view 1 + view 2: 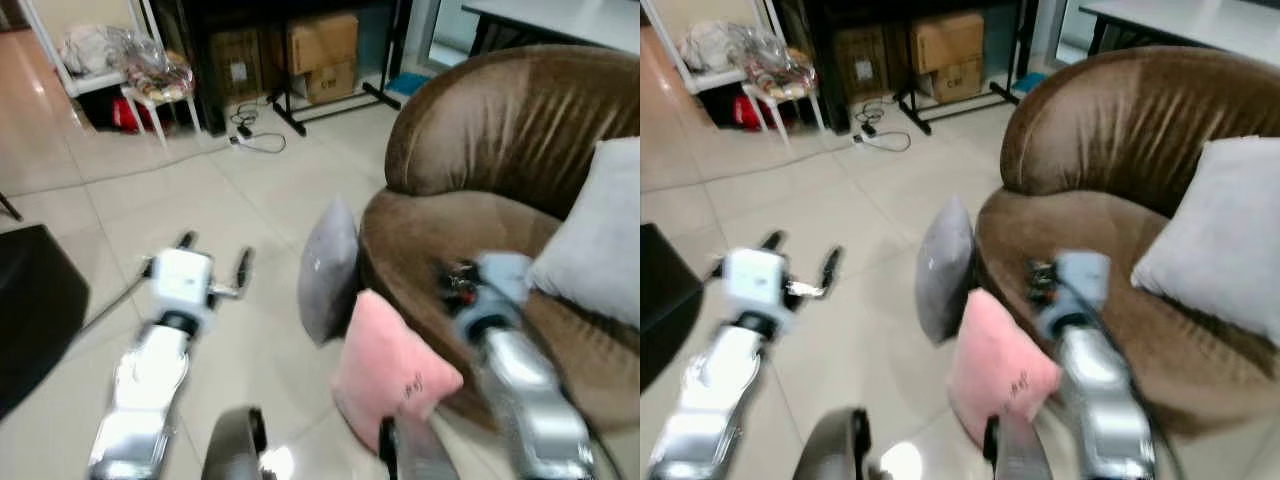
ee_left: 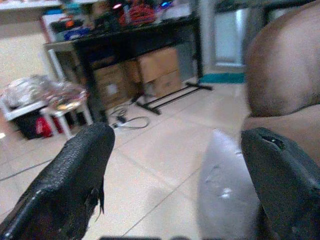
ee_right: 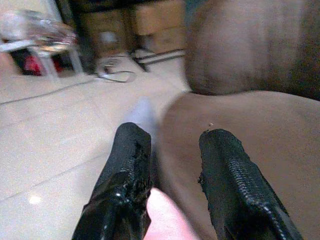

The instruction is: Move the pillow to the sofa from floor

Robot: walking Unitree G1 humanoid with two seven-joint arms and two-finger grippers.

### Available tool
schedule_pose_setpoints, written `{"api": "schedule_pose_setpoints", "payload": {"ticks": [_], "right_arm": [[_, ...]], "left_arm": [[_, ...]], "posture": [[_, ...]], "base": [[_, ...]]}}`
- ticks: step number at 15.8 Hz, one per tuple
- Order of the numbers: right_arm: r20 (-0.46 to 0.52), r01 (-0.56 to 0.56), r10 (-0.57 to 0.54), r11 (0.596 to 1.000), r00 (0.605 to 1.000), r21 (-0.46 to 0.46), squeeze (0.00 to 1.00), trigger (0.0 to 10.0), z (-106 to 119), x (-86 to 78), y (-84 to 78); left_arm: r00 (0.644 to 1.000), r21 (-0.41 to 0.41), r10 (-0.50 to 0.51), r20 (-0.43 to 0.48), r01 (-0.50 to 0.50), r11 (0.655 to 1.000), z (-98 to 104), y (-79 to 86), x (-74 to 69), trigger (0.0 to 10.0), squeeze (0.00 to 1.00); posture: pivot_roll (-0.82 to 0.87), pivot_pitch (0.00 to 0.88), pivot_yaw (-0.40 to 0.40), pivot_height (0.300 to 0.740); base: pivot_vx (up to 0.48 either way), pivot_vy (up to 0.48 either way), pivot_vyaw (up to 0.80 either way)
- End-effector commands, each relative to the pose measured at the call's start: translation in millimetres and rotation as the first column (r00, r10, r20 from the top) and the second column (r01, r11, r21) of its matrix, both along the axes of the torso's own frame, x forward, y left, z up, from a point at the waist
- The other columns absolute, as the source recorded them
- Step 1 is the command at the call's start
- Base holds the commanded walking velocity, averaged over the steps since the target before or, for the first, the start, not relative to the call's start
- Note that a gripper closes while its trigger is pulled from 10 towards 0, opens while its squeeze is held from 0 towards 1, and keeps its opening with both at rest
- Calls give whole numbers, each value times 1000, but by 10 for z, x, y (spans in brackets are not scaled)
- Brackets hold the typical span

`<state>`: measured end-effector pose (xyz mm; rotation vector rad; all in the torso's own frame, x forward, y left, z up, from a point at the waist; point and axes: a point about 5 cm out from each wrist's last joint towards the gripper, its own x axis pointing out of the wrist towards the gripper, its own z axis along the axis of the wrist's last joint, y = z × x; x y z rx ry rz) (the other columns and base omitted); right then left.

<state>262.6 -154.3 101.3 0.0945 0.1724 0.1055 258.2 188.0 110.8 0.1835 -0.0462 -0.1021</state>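
Observation:
Two pillows stand on the tiled floor against the front of the brown sofa [image 1: 500,130]: a grey pillow [image 1: 328,270] and, nearer me, a pink pillow [image 1: 395,372]. My left gripper [image 1: 215,255] is open, raised over the floor to the left of the grey pillow [image 2: 225,195]. My right gripper [image 3: 175,135] is open above the sofa's front edge, just over the pink pillow [image 3: 167,220], whose top shows between the finger bases. The right arm is blurred in the eye views.
A pale cushion [image 1: 600,230] lies on the sofa seat at the right. At the back stand a dark desk with cardboard boxes [image 1: 320,55] under it, a power strip with cables [image 1: 255,140] and a white stool [image 1: 150,85]. A black object [image 1: 30,300] sits at the left edge.

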Motion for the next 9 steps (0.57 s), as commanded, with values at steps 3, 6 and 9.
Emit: {"api": "schedule_pose_setpoints", "payload": {"ticks": [3, 6, 9], "right_arm": [[-16, 20, -20, 1000, 1000, -14, 0, 10000, -23, -10, -103], [-18, 17, -18, 1000, 1000, -7, 0, 10000, -31, -2, -93], [-20, 16, -16, 1000, 1000, -6, 0, 10000, -35, 2, -95]], "left_arm": [[1000, -6, -25, 15, 25, 1000, 19, -88, 25, 10000, 0], [1000, 2, -25, 14, 25, 1000, 13, -76, 20, 10000, 0], [999, 8, -35, 12, 35, 999, 7, -89, 18, 10000, 0]], "posture": [[-111, 0, 9, 587], [-106, 0, 5, 552], [-108, 0, 8, 522]], "base": [[0, 0, 0], [0, 0, 0], [0, 0, 0]]}}
